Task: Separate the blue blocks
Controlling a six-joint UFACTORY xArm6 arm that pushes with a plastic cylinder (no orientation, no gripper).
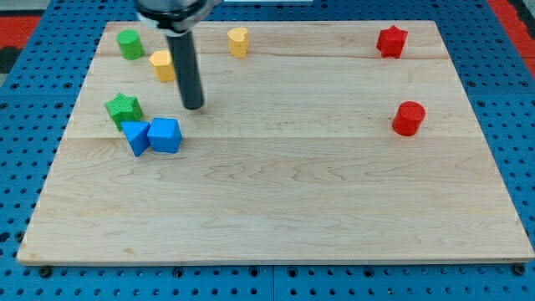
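Two blue blocks lie side by side and touching at the view's left: a blue cube and, to its left, a smaller blue block of angular shape. My tip stands on the board just above and to the right of the blue cube, a short gap away, touching no block. The dark rod rises from it to the view's top.
A green star block touches the left blue block from above. A yellow block sits left of the rod. A green cylinder, a yellow block, a red star and a red cylinder lie elsewhere on the wooden board.
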